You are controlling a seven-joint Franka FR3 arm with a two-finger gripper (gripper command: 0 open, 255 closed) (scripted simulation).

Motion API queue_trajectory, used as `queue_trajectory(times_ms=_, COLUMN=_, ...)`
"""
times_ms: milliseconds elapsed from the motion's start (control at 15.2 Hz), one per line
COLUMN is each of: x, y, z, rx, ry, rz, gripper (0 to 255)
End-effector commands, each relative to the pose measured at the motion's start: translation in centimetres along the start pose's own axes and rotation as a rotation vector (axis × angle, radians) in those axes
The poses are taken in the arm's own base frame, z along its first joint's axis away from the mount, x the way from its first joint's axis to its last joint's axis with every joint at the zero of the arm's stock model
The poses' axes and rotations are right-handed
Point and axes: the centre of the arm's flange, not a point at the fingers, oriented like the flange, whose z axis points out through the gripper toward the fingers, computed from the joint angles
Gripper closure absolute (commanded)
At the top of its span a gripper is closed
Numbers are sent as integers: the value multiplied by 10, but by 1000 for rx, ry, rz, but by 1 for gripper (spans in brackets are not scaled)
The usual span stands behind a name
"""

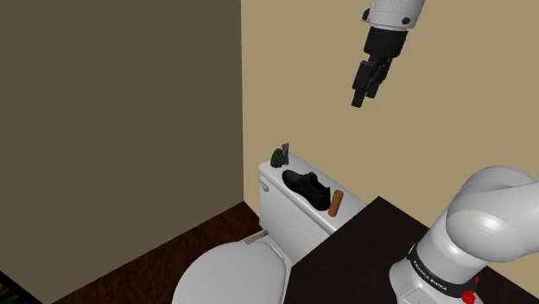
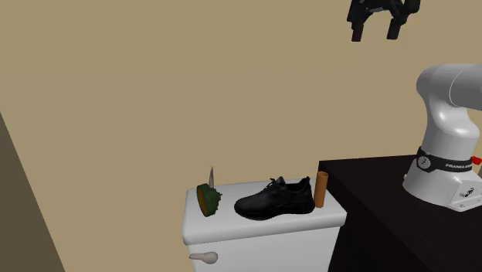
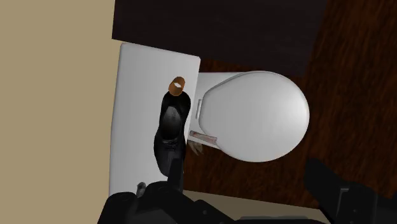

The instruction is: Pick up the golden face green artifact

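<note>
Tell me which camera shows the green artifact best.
The second exterior view: the green artifact stands side-on, spike and yellowish face distinct, beside the black shoe. The shoulder view shows it small and dark at the toilet tank's far end.

The black tool is hanging, fingers apart, high at upper right, while a green artifact, black shoe and brown cylinder are sitting in a row on a toilet tank.

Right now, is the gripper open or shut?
Open: the gripper hangs high above the toilet tank, its jaws apart, nothing between them.
</note>
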Motion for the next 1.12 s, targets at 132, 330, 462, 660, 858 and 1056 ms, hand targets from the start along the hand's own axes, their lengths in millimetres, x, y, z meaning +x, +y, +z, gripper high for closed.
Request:
queue_trajectory(times_ms=132, x=9, y=19, z=18, rx=10, ry=1, rz=-58, gripper=0)
queue_trajectory(times_ms=330, x=24, y=46, z=44, rx=25, ry=2, rz=-144, gripper=0)
queue_trajectory(times_ms=462, x=36, y=64, z=62, rx=35, ry=3, rz=-202, gripper=0)
queue_trajectory(times_ms=660, x=55, y=88, z=90, rx=50, ry=4, rz=-288, gripper=0)
queue_trajectory(times_ms=858, x=76, y=110, z=117, rx=65, ry=5, rz=-375, gripper=0)
queue_trajectory(times_ms=1056, x=99, y=129, z=145, rx=80, ry=6, rz=-462, gripper=0)
